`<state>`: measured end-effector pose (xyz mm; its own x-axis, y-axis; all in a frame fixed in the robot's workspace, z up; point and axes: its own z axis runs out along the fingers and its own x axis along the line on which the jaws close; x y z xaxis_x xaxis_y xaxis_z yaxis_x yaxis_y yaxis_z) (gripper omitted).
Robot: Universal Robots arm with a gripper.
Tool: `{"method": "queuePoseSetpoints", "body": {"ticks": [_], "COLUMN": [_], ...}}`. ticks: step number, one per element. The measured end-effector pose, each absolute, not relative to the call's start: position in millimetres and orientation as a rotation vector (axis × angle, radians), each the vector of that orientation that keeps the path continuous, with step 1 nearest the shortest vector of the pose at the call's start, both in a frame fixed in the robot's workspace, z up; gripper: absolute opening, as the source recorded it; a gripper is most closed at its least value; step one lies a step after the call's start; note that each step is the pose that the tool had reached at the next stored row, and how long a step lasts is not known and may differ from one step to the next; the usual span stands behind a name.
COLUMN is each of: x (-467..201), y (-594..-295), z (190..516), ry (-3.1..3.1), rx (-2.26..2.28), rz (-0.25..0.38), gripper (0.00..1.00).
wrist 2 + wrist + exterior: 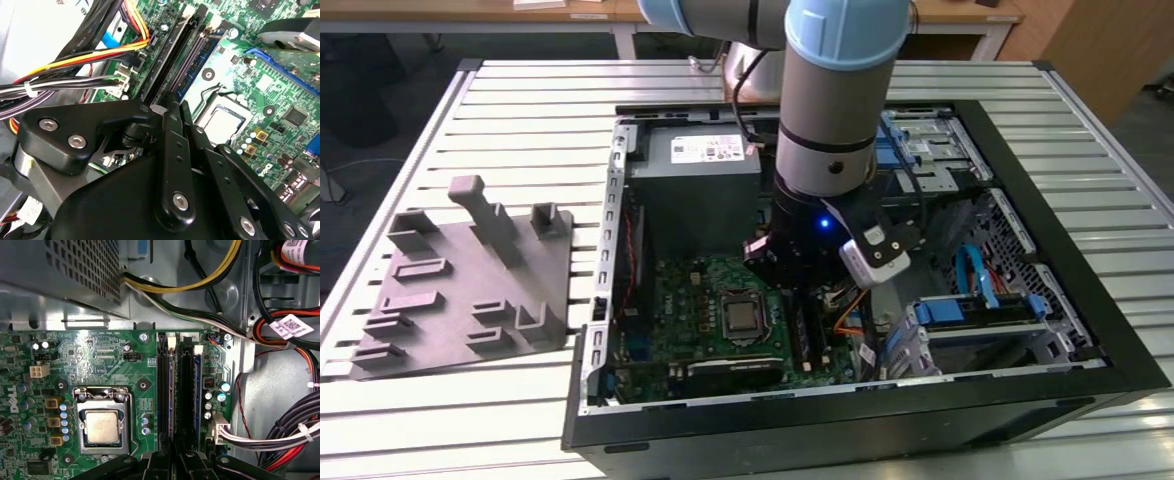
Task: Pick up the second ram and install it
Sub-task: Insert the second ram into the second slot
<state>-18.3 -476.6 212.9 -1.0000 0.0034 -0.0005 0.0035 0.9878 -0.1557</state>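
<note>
- Grey plate (460, 285) lies on the slatted table (520, 100), at 9 o'clock from the open case (854, 425) in the exterior view
- Arm (834, 90) reaches down into the case; the gripper (783, 258) hangs low over the green board (700, 300), at 3 o'clock from the CPU socket (742, 316) in the exterior view
- In both wrist views the gripper (176, 107) (175, 458) sits right above the long black slots (175, 385), in line with them
- It is nearly closed; whether it is grasping something I cannot tell
- Ram: I cannot pick it out for sure; a dark blue strip (197, 385) runs along one slot just ahead of the gripper, and I cannot tell whether that is the stick or the slot's own edge
- Bundled cables (75, 65) pass just beside the slots
</note>
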Motion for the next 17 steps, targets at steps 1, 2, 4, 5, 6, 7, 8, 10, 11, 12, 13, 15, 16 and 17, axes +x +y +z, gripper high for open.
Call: {"method": "queuePoseSetpoints", "body": {"ticks": [1,2,4,5,6,7,8,10,11,12,13,15,16,17], "x": [-18.3,-18.3,-18.2,-18.2,-18.2,-18.3,-18.3,-18.2,-18.3,-18.3,-18.2,-18.0,-17.7,-17.3], "y": [-476.1,-475.5,-474.3,-473.9,-473.5,-473.2,-473.1,-472.9,-472.9,-472.8,-472.8,-472.8,-472.7,-472.4], "z": [212.4,212.0,211.5,211.3,211.2,211.1,211.0,211.1,211.1,211.1,211.1,211.1,211.0,211.1], "ry": [3.131,3.131,3.131,3.131,3.131,3.131,3.131,3.131,3.131,3.131,3.131,3.131,3.131,3.131], "rx": [0.005,0.005,0.005,0.005,0.005,0.005,0.005,0.005,0.005,0.005,0.005,0.006,0.005,0.005], "rz": [-0.25,-0.251,-0.252,-0.252,-0.252,-0.251,-0.251,-0.252,-0.252,-0.251,-0.252,-0.251,-0.251,-0.251], "gripper": [0.14,0.14,0.14,0.14,0.14,0.14,0.14,0.14,0.14,0.14,0.14,0.14,0.14,0.14]}}
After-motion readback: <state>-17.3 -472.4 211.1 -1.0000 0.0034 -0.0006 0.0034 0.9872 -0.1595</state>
